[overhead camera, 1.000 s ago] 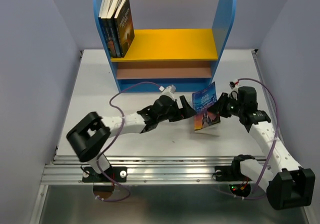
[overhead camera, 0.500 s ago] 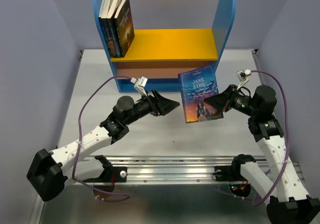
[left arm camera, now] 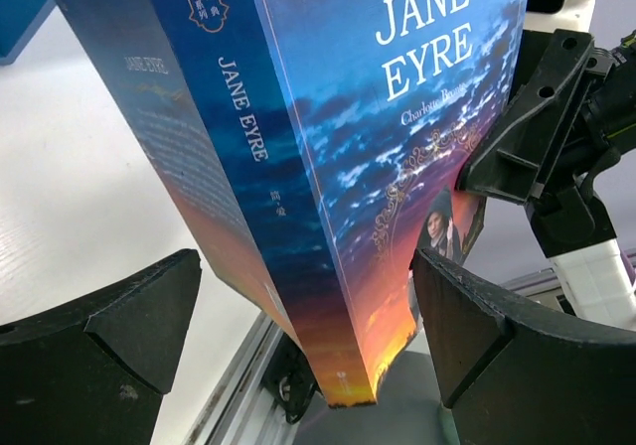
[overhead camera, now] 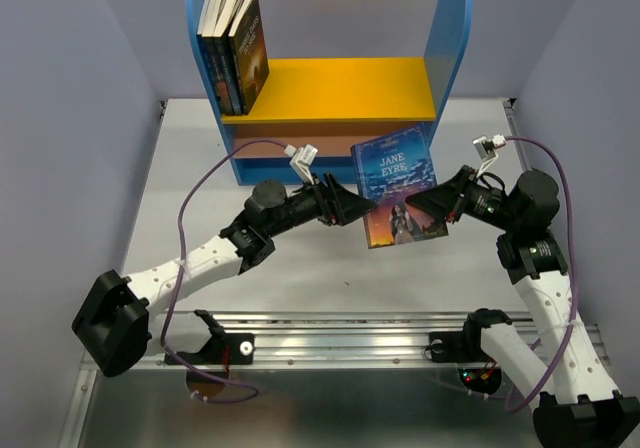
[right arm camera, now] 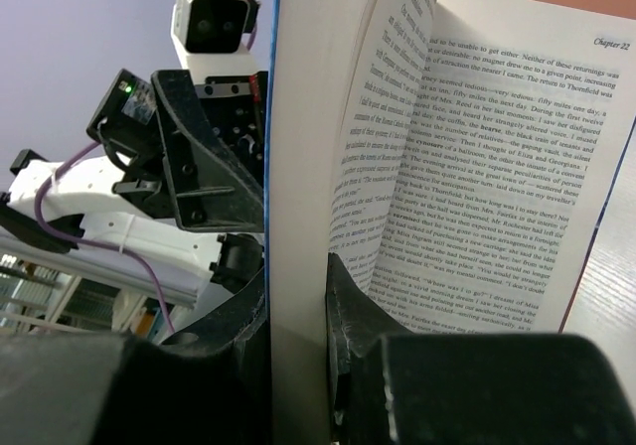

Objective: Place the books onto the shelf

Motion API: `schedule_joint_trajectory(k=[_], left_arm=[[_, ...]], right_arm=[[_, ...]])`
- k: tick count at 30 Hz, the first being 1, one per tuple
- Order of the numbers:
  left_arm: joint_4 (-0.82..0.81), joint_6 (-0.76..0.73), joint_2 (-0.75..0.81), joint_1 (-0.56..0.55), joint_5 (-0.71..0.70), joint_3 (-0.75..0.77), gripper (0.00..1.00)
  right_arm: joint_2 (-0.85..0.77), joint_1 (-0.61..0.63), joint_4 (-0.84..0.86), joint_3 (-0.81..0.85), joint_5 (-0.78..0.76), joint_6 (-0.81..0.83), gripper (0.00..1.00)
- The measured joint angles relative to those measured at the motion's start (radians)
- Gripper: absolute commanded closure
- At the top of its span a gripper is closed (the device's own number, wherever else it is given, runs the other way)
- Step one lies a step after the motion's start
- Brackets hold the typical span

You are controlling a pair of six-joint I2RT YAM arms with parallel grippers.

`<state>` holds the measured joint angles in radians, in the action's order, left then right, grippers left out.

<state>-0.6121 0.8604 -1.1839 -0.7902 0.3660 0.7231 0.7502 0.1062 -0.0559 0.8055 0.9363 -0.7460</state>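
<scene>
- Three books stood at the left end of the shelf on its yellow upper board, leaning on the left side panel (titles too small to read from above).
- The left gripper was spread wide, its fingers on either side of the lower spine corner; whether they touched it was unclear.
- The sunset book, titled JANE EYRE, was held upright in the air above the table, in front of the shelf's lower boards, which it partly hid; its top was cut off in the left wrist view.
- The right gripper was clamped on the front cover and a block of pages, with the rest fanned open; a fingertip was visible in front of the book from above.
</scene>
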Motion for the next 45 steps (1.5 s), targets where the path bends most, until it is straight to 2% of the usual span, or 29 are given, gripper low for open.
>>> schedule_joint_trajectory(k=[6,8,9,11,12,14,15,20,21,24,25,26,27,28,29,36,45], left_arm=[[-0.039,-0.007,-0.065,-0.007,0.000,0.046,0.01],[-0.048,-0.007,-0.087,-0.007,0.003,0.065,0.08],[-0.054,-0.006,-0.099,-0.006,0.005,0.076,0.22],[-0.079,-0.002,-0.114,-0.006,0.021,0.087,0.41],[-0.091,0.001,-0.118,-0.006,0.027,0.090,0.63],[-0.121,0.010,-0.127,-0.005,0.044,0.090,0.93],[-0.139,0.040,-0.132,0.001,0.054,0.091,1.00],[-0.241,0.039,-0.177,0.024,0.093,0.097,1.00],[-0.252,0.039,-0.190,0.026,0.099,0.097,1.00],[-0.241,0.023,-0.190,0.031,0.082,0.097,1.00],[-0.235,0.014,-0.187,0.031,0.074,0.097,1.00],[-0.211,-0.024,-0.175,0.030,0.064,0.097,1.00],[-0.179,-0.057,-0.160,0.024,0.053,0.098,1.00],[-0.134,-0.090,-0.138,0.013,0.029,0.098,1.00],[-0.087,-0.134,-0.113,0.005,0.010,0.098,1.00],[0.179,-0.392,0.055,-0.019,-0.192,0.149,1.00],[0.282,-0.636,0.080,-0.011,-0.445,0.330,1.00]], right_arm=[[0.000,0.007,0.048,0.000,0.037,-0.033,0.99],[0.000,0.006,0.073,0.000,0.044,-0.045,0.99],[0.000,0.006,0.080,0.000,0.043,-0.048,0.99],[0.000,0.006,0.089,0.000,0.042,-0.049,0.99],[0.000,0.006,0.088,0.000,0.043,-0.051,0.99],[0.000,0.006,0.086,0.000,0.043,-0.051,0.99],[0.000,0.006,0.083,-0.001,0.042,-0.048,0.99],[0.008,0.001,0.063,0.010,0.009,0.002,0.99],[0.012,0.001,0.045,0.018,0.006,0.011,0.90],[0.041,0.000,-0.053,0.054,-0.037,0.057,0.41],[0.049,0.000,-0.083,0.067,-0.055,0.070,0.28],[0.060,0.001,-0.126,0.092,-0.093,0.095,0.20],[0.070,0.006,-0.165,0.120,-0.134,0.114,0.07],[0.074,0.007,-0.187,0.135,-0.155,0.130,0.07],[0.075,0.008,-0.218,0.158,-0.202,0.151,0.00],[0.035,0.012,-0.296,0.213,-0.463,0.207,0.00],[0.037,0.012,-0.369,0.214,-0.664,0.235,0.00]])
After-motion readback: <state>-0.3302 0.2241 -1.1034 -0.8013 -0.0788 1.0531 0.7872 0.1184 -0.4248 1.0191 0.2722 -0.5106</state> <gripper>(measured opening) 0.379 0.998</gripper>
